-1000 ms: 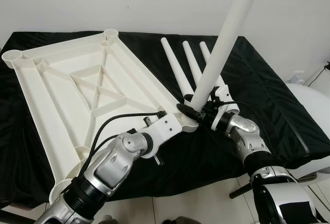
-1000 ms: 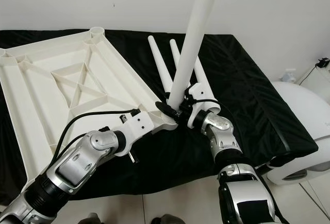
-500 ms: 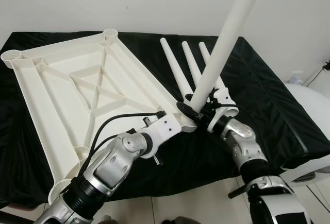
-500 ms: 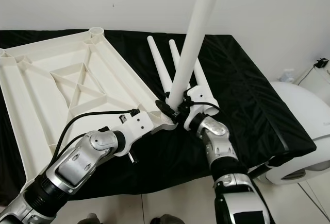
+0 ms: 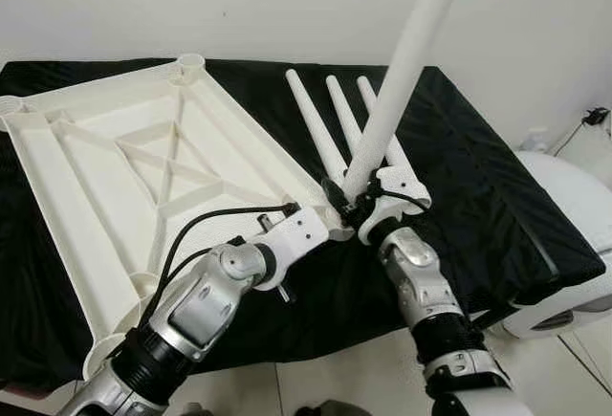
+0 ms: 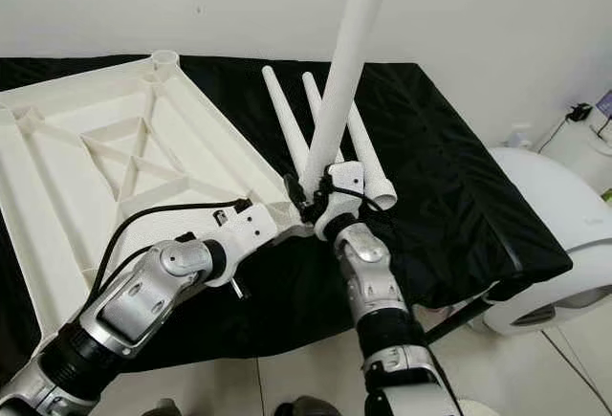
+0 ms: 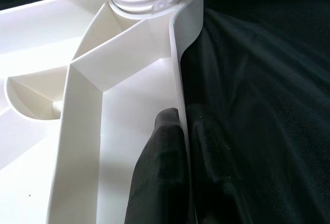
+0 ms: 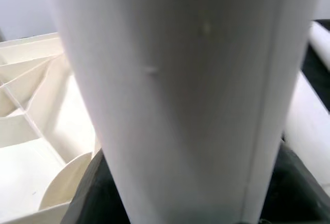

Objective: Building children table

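My left gripper [image 7: 178, 147] pinches the tabletop [image 5: 115, 163] rim; my right gripper [image 5: 356, 208] clasps an upright leg [image 5: 402, 62].

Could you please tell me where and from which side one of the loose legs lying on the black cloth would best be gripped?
Probably grip a loose leg across its round shaft near the thick, threaded end, coming from above. It lies flat on the black cloth with its neighbours close alongside, tapering away from the robot, so the near end gives the firmest hold.
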